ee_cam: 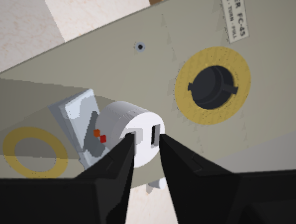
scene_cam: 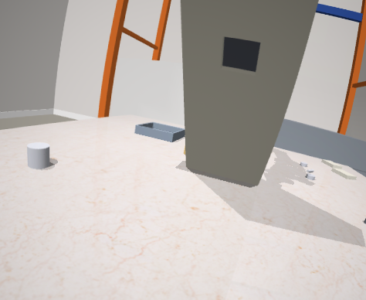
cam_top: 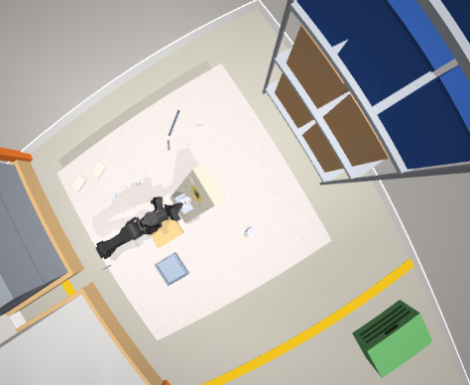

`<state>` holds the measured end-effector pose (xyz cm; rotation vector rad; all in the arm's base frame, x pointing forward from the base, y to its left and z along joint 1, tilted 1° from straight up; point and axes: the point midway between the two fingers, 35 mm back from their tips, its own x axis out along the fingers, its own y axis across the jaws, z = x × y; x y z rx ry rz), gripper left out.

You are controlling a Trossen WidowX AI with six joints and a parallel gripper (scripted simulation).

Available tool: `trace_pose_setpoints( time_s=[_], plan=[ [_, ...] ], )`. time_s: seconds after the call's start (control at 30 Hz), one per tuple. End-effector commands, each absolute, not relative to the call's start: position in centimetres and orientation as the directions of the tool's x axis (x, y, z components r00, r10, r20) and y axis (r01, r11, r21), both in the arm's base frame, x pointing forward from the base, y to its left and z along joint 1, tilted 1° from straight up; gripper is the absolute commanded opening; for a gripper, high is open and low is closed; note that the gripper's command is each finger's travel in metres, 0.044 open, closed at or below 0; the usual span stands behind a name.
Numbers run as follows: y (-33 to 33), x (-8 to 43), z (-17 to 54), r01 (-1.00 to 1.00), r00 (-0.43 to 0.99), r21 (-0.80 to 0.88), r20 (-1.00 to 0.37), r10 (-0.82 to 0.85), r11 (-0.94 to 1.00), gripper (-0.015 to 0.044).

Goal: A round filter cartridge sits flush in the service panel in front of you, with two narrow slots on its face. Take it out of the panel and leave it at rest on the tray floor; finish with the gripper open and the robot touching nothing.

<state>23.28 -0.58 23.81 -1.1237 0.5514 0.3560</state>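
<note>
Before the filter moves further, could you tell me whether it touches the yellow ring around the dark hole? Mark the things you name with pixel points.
Apart: the wrist view shows bare panel [ee_cam: 165,65] between the filter [ee_cam: 145,146] and the ring [cam_top: 192,192] [ee_cam: 183,95].

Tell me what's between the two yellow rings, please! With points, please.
In the wrist view, a pale raised block [ee_cam: 80,111] [cam_top: 177,194] and the white round cartridge [ee_cam: 145,150] [cam_top: 187,201] show between them.

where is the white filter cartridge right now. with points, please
In the wrist view the cartridge [ee_cam: 145,152] is out of the panel [ee_cam: 165,75], at the fingertips of the hand [cam_top: 181,204] [ee_cam: 146,139], between the clear bracket [ee_cam: 82,107] and the yellow-ringed socket [ee_cam: 187,102].
</note>
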Motion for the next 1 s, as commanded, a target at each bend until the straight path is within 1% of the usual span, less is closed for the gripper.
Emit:
trace_pose_setpoints(
  time_s=[0.0,0.43,0.53,0.8,0.97],
  plan=[
    [-0.57,23.32,24.01,-0.528,0.817,-0.751,-0.577,-0.005,0.398,0.0088],
    [-0.57,23.32,24.01,-0.528,0.817,-0.751,-0.577,-0.005,0.398,0.0088],
    [-0.59,23.39,23.9,-0.568,0.784,-0.721,-0.621,-0.004,0.398,0.0088],
    [-0.63,23.92,24.33,-0.737,0.597,-0.549,-0.802,-0.002,0.394,0.0088],
    [-0.63,23.96,24.37,-0.749,0.58,-0.533,-0.815,-0.002,0.393,0.0088]
  ],
)
